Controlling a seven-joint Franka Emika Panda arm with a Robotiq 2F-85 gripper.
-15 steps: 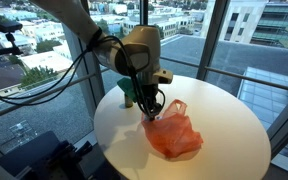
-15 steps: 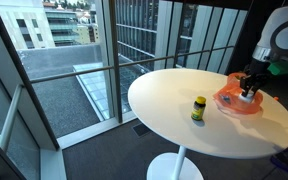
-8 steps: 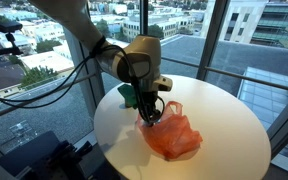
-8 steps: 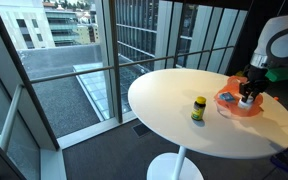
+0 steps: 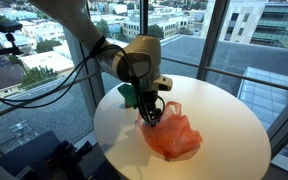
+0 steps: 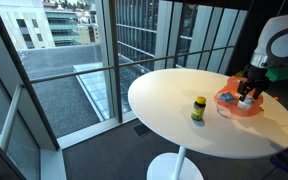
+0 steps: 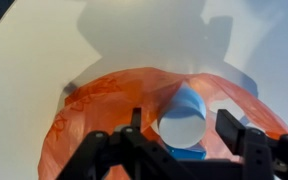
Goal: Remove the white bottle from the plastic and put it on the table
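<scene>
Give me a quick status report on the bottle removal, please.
End effector open, straddling white bottle. Bottle inside orange plastic bag, not yet out. Yellow-topped jar stands apart on table, nothing blocking.

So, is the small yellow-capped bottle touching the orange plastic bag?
Apart. In an exterior view the yellow-capped bottle stands alone, and bare white table shows between it and the orange plastic bag.
</scene>
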